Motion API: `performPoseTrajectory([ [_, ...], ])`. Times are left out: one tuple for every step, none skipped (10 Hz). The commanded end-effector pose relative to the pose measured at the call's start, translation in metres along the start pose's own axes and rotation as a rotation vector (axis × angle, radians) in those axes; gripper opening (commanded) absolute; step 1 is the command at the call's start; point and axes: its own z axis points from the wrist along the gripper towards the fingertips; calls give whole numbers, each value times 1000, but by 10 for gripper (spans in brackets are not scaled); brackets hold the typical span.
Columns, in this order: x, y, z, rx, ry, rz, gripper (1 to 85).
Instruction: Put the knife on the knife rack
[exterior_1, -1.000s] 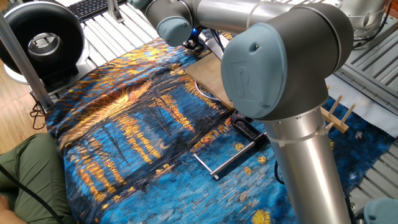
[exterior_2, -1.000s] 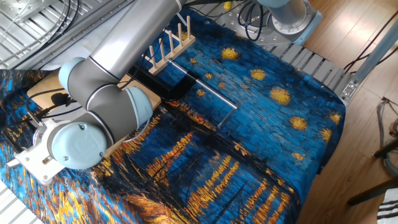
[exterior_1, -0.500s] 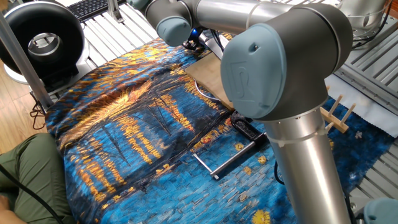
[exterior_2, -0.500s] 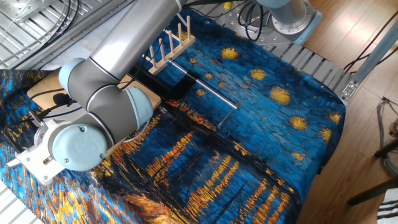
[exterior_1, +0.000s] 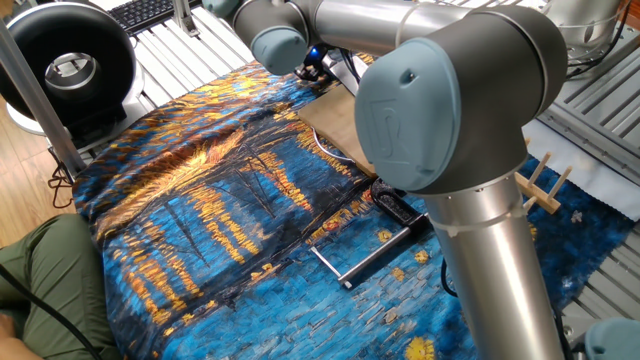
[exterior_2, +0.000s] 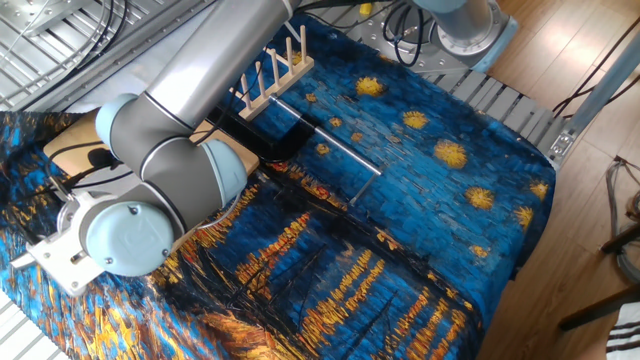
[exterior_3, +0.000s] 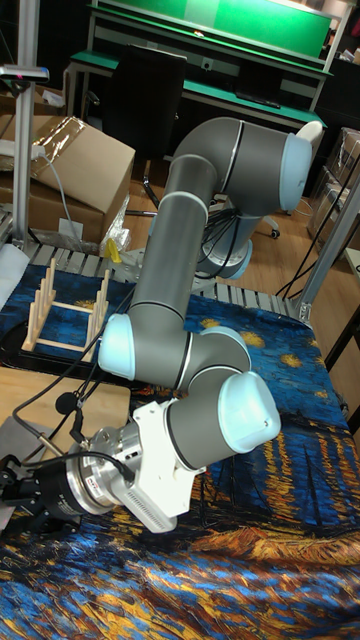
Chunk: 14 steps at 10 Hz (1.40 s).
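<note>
Knife: not plainly visible in any view; the arm covers most of the cutting board (exterior_3: 62, 398). A grey flat patch (exterior_3: 16, 436) at the left edge of the tall fixed view, on the board, may be its blade, but I cannot tell.
Gripper (exterior_3: 18, 492): low over the far end of the board, dark and partly cut off by the frame edge; in one fixed view it shows only as a black block with a blue light.
Fingers: hidden or too dark to read, so I cannot tell how far apart they stand or whether they have hold of anything.
Knife rack (exterior_2: 272, 72): upright on the bench cloth (exterior_1: 200, 200), well apart from the gripper, pegs free.
Black clamp (exterior_1: 392, 208): lies between board and rack, its silver rod (exterior_1: 372, 254) jutting across the cloth.
Handling, judged: a broad steel blade is stiff, fairly heavy for its size and slick, and lying flat it offers little edge to pinch.
Where to hold, judged: the handle, or across the spine near it, so that the blade hangs edge down to slot between 2 pegs.
Risk, judged: the blade swivelling in a light pinch, or clipping the clamp on the way over.
</note>
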Motion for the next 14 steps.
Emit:
performPoseTrajectory([
  [5,2,3,-19,12,13,577],
  [6,3,4,-22,12,16,577],
  [6,4,4,-24,13,17,577],
  [5,5,5,-27,11,22,577],
  [5,5,5,-27,11,24,577],
  [5,5,6,-28,12,24,573],
  [5,5,7,-26,8,24,573],
  [4,5,7,-26,7,24,570],
  [4,6,7,-26,7,27,570],
  [4,6,7,-26,5,28,570],
  [4,6,8,-26,5,31,563],
  [4,5,9,-18,3,31,560],
  [3,4,9,-16,1,29,550],
  [4,4,9,-17,1,34,487],
])
